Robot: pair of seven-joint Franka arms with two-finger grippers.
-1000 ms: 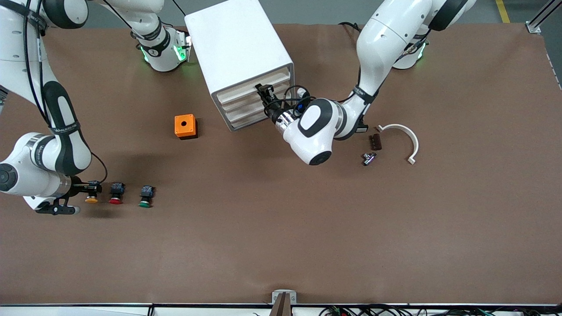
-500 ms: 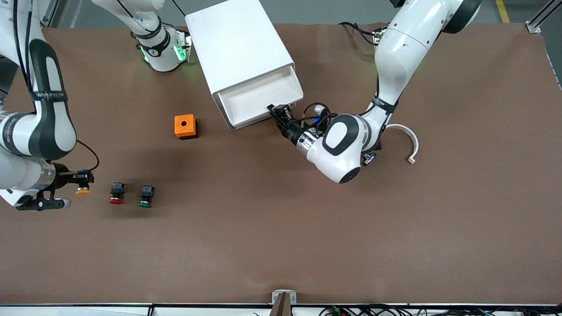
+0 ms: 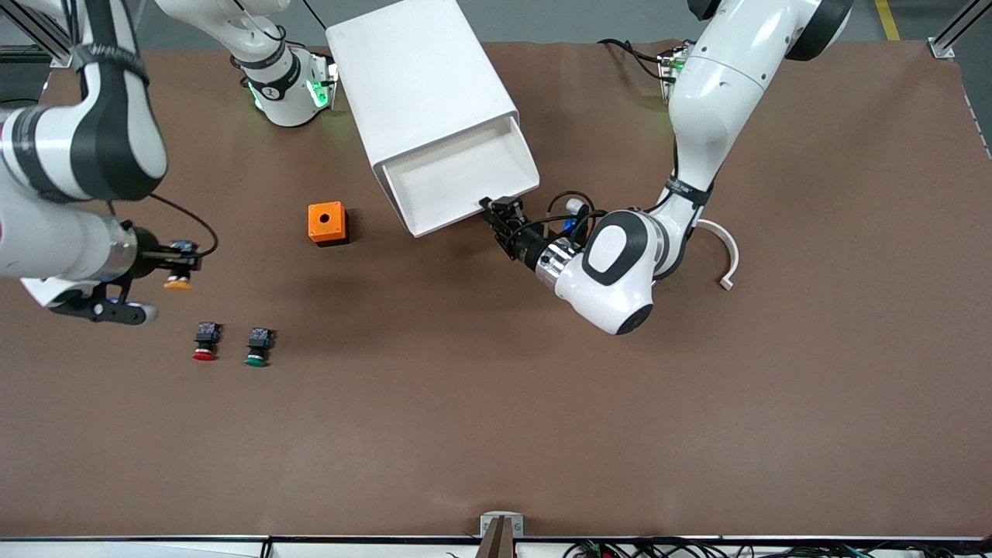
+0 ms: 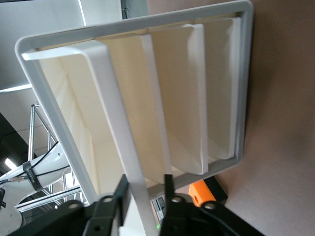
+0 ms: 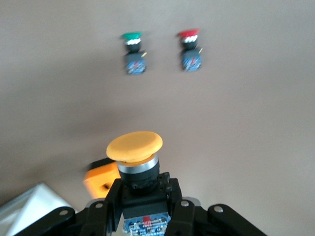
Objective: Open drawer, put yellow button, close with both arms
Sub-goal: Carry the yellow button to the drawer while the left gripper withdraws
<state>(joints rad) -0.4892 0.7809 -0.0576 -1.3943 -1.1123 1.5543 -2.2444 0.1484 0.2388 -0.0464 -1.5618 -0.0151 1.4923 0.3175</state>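
Yellow button (image 5: 134, 146): gripped by its black-blue body in the right pincer (image 3: 177, 266), up in the air over bare tabletop (image 3: 496, 403) toward the right arm's end from the cabinet (image 3: 418, 85).
Drawer (image 3: 465, 177): topmost in the cabinet, pulled out, tray bare.
Left pincer (image 3: 500, 215): at the drawer's front lip, fingers (image 4: 106, 211) straddling it; opening, letting go of it.
Red button (image 3: 205, 341), green button (image 3: 258, 346): on the tabletop, nearer the camera than the cabinet.
Orange box (image 3: 326, 222): beside the cabinet.

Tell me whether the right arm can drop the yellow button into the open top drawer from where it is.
No, it must first move over to the drawer. The right end effector holds the yellow button above the table, the top drawer is pulled out, and only the low orange box lies between.
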